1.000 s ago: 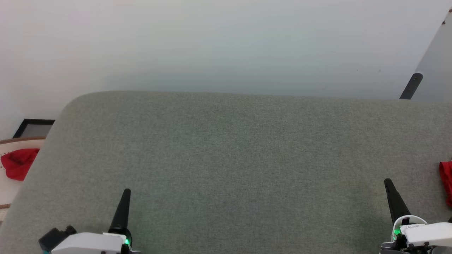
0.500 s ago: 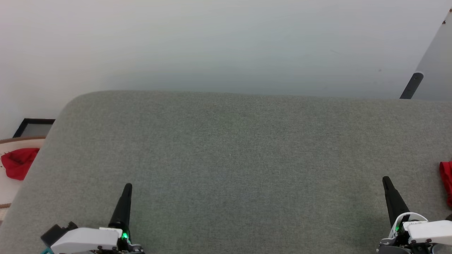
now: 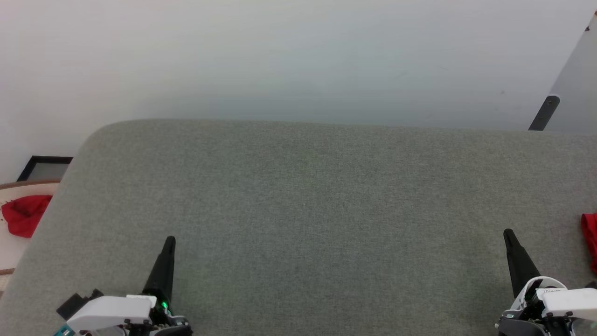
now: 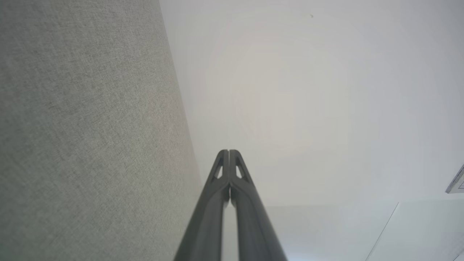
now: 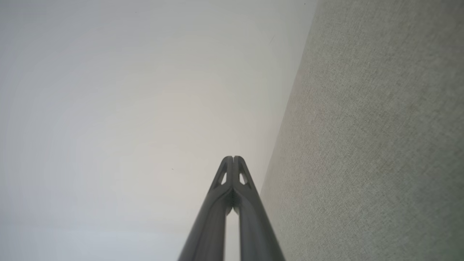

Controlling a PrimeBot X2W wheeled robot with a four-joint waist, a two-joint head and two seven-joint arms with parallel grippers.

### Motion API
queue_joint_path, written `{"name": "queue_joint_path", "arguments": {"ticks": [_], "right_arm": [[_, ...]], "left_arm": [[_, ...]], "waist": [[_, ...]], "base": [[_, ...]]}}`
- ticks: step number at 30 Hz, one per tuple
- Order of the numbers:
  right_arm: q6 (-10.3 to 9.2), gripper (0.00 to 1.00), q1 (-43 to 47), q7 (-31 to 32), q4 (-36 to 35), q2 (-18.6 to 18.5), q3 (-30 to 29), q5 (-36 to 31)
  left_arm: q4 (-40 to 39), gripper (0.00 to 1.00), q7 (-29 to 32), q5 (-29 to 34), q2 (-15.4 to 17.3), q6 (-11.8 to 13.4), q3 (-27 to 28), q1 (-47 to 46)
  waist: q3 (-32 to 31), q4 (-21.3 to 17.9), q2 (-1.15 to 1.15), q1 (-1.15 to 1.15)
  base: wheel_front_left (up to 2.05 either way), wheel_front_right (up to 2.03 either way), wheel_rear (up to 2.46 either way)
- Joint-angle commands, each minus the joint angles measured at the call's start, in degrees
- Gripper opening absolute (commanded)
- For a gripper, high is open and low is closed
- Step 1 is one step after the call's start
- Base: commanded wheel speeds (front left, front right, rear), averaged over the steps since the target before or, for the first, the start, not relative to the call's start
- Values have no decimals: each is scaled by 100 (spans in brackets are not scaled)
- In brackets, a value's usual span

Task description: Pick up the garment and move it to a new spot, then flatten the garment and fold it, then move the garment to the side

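Note:
A strip of red cloth (image 3: 589,240) lies on the grey fabric surface (image 3: 317,210) and is cut off by the head view's right edge. No white or lettering shows on it, so I cannot tell whether it is the garment. My left gripper (image 3: 169,241) hovers low at the near left, shut and empty. Its fingers are pressed together in the left wrist view (image 4: 229,152). My right gripper (image 3: 507,233) is at the near right, a little left of the red strip, also shut and empty. The right wrist view (image 5: 233,158) shows its tips touching.
Off the surface's left side, a plain red cloth (image 3: 23,217) rests on a pale round table (image 3: 9,252). A dark frame (image 3: 44,163) leans by the white wall (image 3: 298,56). At the far right stands a dark leg (image 3: 543,113).
Both grippers have slid a little forward over the grey surface, still shut. The red cloths have not moved.

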Motion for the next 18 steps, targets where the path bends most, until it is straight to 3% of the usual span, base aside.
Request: {"name": "queue_joint_path", "arguments": {"ticks": [1,18], "right_arm": [[0,0,-79,35,19,16,-11,131],[1,0,-110,79,73,36,-17,389]], "left_arm": [[12,0,41,-127,-11,-28,22,-96],[58,0,131,-373,-36,-30,57,-161]], "waist": [[1,1,-1,0],[7,3,-1,0]], "base": [[0,0,0],[0,0,0]]}}
